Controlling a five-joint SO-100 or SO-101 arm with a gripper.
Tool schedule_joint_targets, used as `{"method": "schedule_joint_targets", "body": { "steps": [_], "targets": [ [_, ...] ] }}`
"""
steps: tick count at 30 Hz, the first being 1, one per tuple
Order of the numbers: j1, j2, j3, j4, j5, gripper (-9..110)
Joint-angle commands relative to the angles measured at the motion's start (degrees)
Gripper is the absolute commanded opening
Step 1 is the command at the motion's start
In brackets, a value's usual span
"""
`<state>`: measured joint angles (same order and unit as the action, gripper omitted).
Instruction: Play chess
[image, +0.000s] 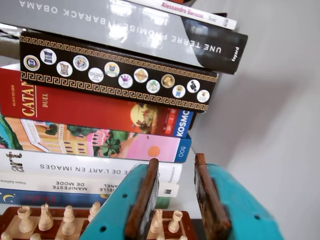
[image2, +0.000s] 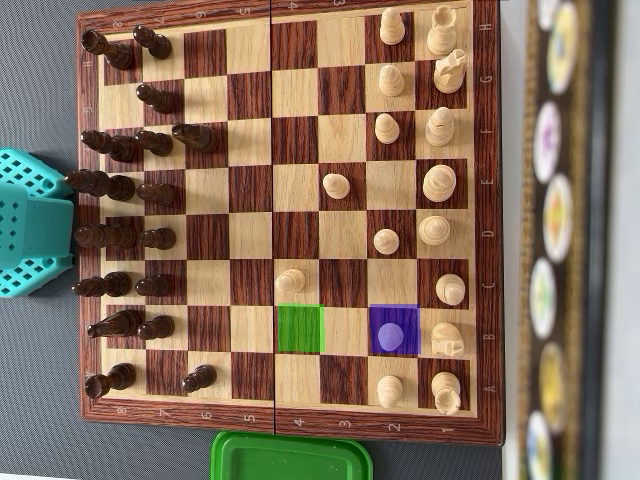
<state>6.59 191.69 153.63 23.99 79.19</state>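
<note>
1. Wrist view: the gripper (image: 177, 197) hangs partly open, holding nothing, high above the chessboard (image: 10, 215).
2. In the overhead view, the white pawn (image2: 391, 334) sits on the purple-marked square (image2: 378, 314); the green-marked square (image2: 300, 328) is empty.
3. Risk: neighbouring white pawn (image2: 390, 390) and knight (image2: 447, 340) stand close; wide jaws could topple them.
4. Open room lies mid-board; the book stack (image: 100, 100) crowds the white side.

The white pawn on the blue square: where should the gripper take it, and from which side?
Grip the white pawn at its round head, from straight above. It stands upright; in the overhead view a knight stands close on its right, so close the fingers along the freer up-down line.
</note>
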Motion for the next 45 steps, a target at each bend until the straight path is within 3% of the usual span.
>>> {"method": "schedule_joint_targets", "body": {
  "steps": [1,19,30,45],
  "targets": [
    [0.7,-0.7,-1.7,3.1,0.4,12],
    [3.6,-40.4,-16.4,5.6,-0.2,12],
    [7.4,-61.2,-32.5,25.4,-0.3,12],
    [7.4,-77.6,-43.3,27.0,0.3,12]
  ]
}}
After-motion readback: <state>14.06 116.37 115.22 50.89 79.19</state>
